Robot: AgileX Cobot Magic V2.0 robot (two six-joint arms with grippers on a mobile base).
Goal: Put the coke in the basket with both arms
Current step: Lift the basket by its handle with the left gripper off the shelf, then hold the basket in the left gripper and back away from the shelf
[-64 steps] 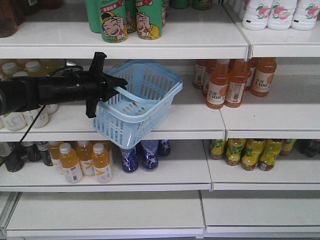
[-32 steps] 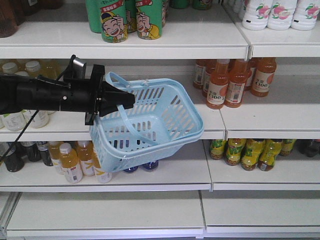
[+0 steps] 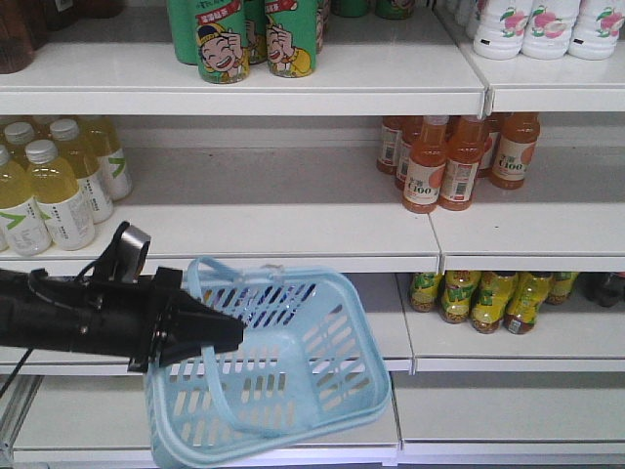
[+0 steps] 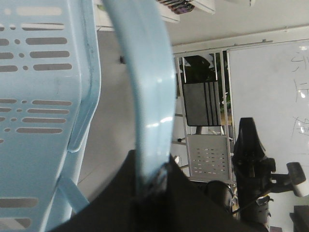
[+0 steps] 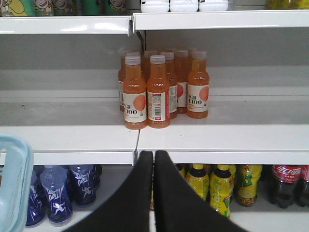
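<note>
The light blue basket [image 3: 293, 391] hangs tilted in front of the lower shelves, its opening turned toward the camera. My left gripper [image 3: 232, 337] is shut on its loop handle [image 4: 150, 92]; the left wrist view shows the handle pinched between the black fingers [image 4: 193, 203], with the basket's slotted wall [image 4: 43, 96] beside it. My right gripper [image 5: 153, 153] is shut with nothing in it, facing the shelf edge. Coke bottles [image 5: 285, 186] with red wraps stand on the lower shelf at the far right. A corner of the basket rim [image 5: 17, 179] shows at the left of the right wrist view.
Orange juice bottles [image 3: 444, 161] stand on the middle shelf, and yellow pear-drink bottles [image 3: 54, 191] at its left. Green cans [image 3: 254, 34] are on the top shelf. Yellow-green tea bottles [image 3: 488, 298] and dark blue bottles [image 5: 58, 191] fill the lower shelf.
My left arm has dropped from middle-shelf height to below the lower shelf, carrying the basket off the shelf and down. The pear-drink bottles behind it are now uncovered.
</note>
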